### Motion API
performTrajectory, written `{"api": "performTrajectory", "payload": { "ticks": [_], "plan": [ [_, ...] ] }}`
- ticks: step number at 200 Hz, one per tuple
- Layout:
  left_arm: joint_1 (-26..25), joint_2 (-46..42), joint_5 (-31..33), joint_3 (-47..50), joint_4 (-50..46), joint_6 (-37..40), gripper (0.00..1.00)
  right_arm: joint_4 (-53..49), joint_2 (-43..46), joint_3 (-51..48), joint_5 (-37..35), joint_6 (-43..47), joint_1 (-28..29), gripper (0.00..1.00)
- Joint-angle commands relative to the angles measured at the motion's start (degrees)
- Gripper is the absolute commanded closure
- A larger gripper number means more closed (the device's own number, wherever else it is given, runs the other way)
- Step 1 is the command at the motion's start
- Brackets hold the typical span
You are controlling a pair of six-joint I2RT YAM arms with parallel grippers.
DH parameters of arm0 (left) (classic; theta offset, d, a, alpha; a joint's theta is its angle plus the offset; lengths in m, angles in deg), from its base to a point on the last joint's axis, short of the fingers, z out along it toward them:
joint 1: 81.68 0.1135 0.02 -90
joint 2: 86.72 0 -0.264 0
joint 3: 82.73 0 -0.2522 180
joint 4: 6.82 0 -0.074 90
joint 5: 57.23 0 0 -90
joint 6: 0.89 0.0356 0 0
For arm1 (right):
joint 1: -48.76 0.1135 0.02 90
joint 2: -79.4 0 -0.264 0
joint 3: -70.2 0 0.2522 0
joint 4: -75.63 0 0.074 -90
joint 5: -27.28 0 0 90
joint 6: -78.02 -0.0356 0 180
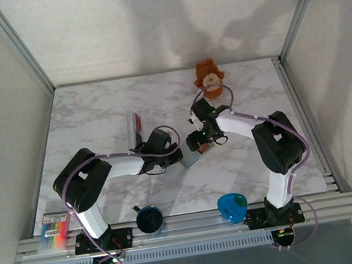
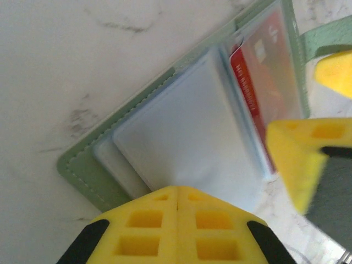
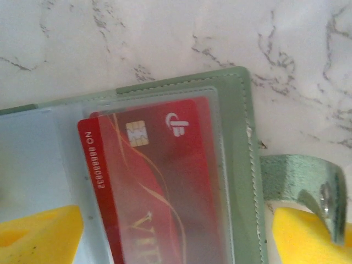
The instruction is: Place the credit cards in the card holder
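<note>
Marble counter (image 3: pixel 165 33) lies open beyond the stitched edges of the card holder (image 3: pixel 245 126); left tool (image 2: pixel 177 195) clenched at one edge, right tool (image 3: pixel 170 236) released, straddling the sleeved credit card (image 3: pixel 159 159).

Marble table (image 1: pixel 94 110); brown teddy (image 1: pixel 209 76) at far edge, right of centre; clear stand (image 1: pixel 134 130) upright, mid-table, left of centre; dark blue cup (image 1: pixel 149 219) at near edge, left half; bright blue bowl (image 1: pixel 232 206) at near edge, right half; multicoloured box (image 1: pixel 53 226) at near-left corner, contents unreadable.
</note>
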State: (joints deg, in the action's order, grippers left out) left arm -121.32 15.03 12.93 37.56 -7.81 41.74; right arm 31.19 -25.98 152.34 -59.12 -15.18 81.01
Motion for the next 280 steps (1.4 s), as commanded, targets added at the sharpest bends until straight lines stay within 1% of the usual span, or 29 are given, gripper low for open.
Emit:
{"api": "performTrajectory", "payload": {
  "ticks": [1,15,34,53,67,89,91,94,141,172,205,227,256,280],
  "plan": [
    [0.22,1.42,1.58,1.28,-0.78,0.67,0.96,-1.39,1.56,1.43,0.44,3.4,0.11,0.09],
    [0.25,1.13,2.02,2.06,-0.96,0.94,0.96,-0.61,4.0,1.03,-0.15,4.8,0.1,0.07],
    [0.44,1.14,2.35,2.59,-1.15,1.36,0.96,-1.57,4.25,2.58,-1.15,7.34,0.16,0.06],
    [0.61,0.96,2.19,2.58,-1.66,1.76,0.96,-2.8,2.08,4.5,0.95,10.17,0.2,0.08],
    [0.61,0.34,2.39,3.2,-1.36,1.71,0.96,-2.57,0.15,5.44,-0.85,11.27,0.51,0.08],
    [0.88,0.44,2.31,3.35,-1.82,2.13,0.96,-1.75,-2.46,5.93,-1.44,12.79,0.55,0.05],
    [0.94,0.46,2.21,3.33,-1.91,2.23,0.96,-1.8,-2.7,6.03,-1.19,12.89,0.62,0.02],
    [0.96,0.46,2.1,3.26,-2.14,2.28,0.96,-1.95,-3.03,6.17,-0.86,13.09,0.67,0.01],
    [1.32,-0.59,1.82,4.38,-1.78,2.54,0.96,-5.12,-7.17,7.61,0.54,14.64,0.81,0.01],
    [1.41,-1.25,2.04,5.32,-1.63,2.77,0.97,-5.16,-6.73,7.03,-0.88,13.18,0.22,0.06],
    [1.57,-0.88,1.75,6.01,-1.75,2.8,0.96,-6.29,-6.84,6.38,-1.92,12.53,-1.13,0.14],
    [1.58,-0.97,1.73,6.75,-0.82,2.62,0.96,-7.24,-7.87,7.12,-2.65,12.0,-1.31,0.16],
    [1.59,-1.06,1.6,6.46,-1.97,2.87,0.96,-7.46,-8.28,7.12,-2.96,11.32,-1.31,0.2],
    [1.67,-2.29,1.65,6.28,-3.02,3.39,0.96,-7.8,-7.44,6.24,-3.11,8.58,-1.31,0.24]
  ]
}}
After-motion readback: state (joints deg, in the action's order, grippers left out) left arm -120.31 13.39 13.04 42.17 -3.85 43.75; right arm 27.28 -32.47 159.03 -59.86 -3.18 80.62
